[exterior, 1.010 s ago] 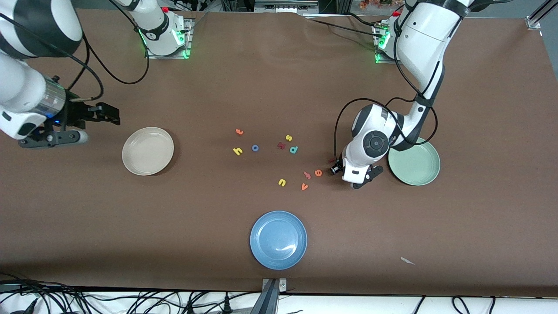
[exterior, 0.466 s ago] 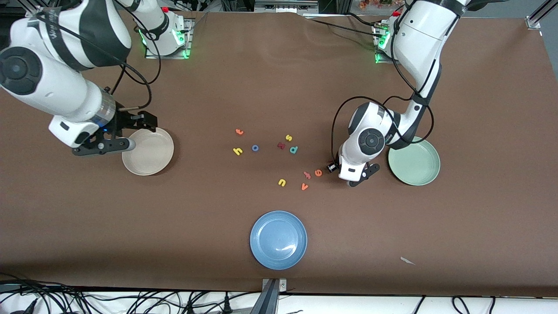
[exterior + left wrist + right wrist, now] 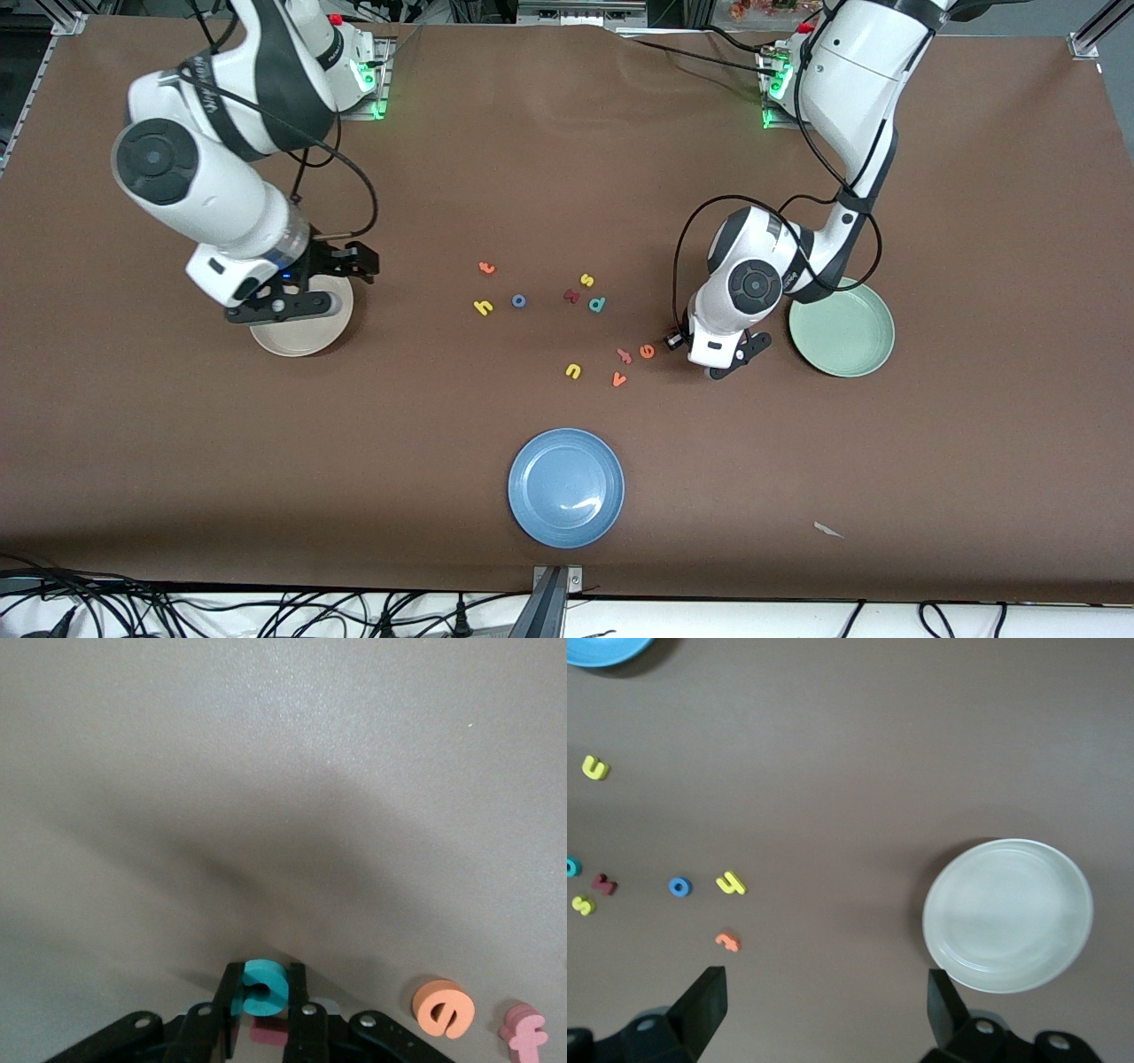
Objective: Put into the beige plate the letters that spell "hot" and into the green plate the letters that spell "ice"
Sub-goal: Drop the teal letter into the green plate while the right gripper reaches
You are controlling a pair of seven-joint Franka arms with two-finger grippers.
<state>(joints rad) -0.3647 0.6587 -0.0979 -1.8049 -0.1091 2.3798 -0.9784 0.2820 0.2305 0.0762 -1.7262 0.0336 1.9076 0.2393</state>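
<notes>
My left gripper is low at the table, between the orange e and the green plate. In the left wrist view its fingers are shut on the teal c, and a dark red piece lies just under them. The orange e lies beside it. My right gripper hangs wide open over the edge of the beige plate, holding nothing. The orange t, yellow h and blue o lie mid-table. The right wrist view shows the beige plate.
Other letters lie mid-table: a dark red k, yellow s, teal p, pink f, orange v and yellow u. A blue plate sits nearest the front camera.
My right arm has swung in from its end of the table to over the beige plate. The left gripper has closed on the teal c and barely shifted.
</notes>
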